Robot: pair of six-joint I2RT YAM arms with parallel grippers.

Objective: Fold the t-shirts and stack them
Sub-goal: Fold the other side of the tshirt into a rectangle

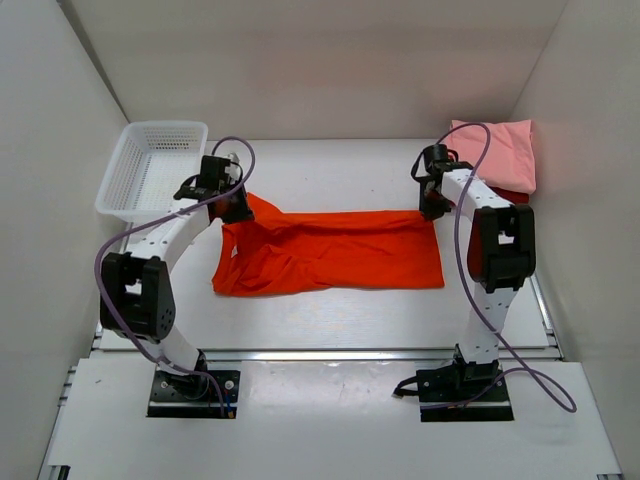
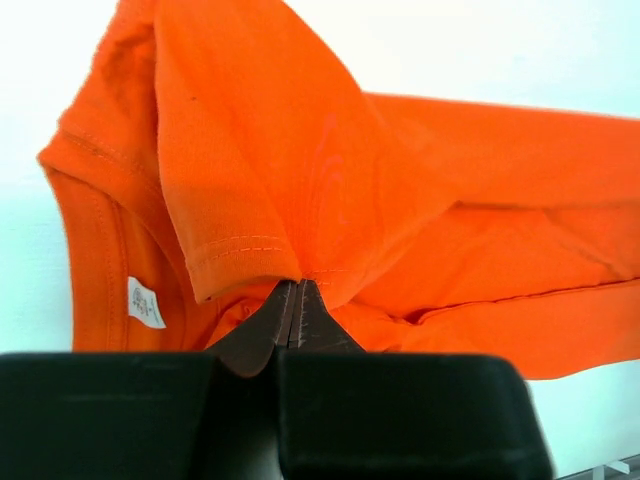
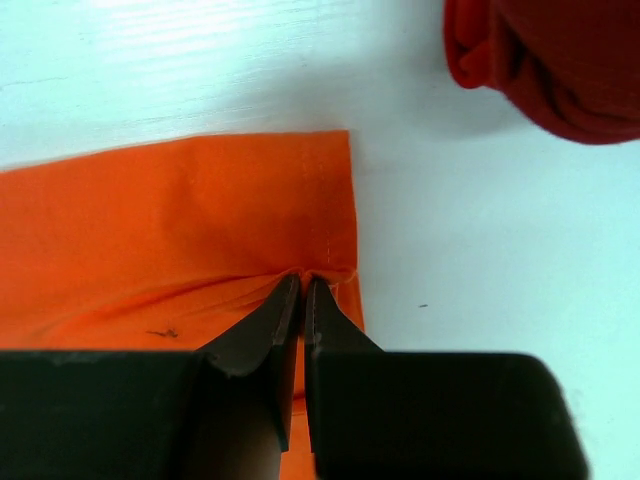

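White table (image 1: 330,330), mid-frame: the orange shirt (image 1: 330,250) lies spread across it, gripped along its upper edge, my left claw (image 2: 295,300) clamped tight on a stitched hem, my right claw (image 3: 303,290) likewise on the hem corner. I judge both should lift evenly, keeping the cloth taut, before folding. Upper right lies the pink shirt (image 1: 497,150); smooth table, bare white walls (image 1: 330,60) all round.

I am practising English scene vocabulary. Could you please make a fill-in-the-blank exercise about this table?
1. The t-shirt pinched by the left gripper and right gripper is ____.
2. The pink t-shirt lies in the far ____ corner.
3. The white basket stands in the far ____ corner.
Missing words: orange, right, left.
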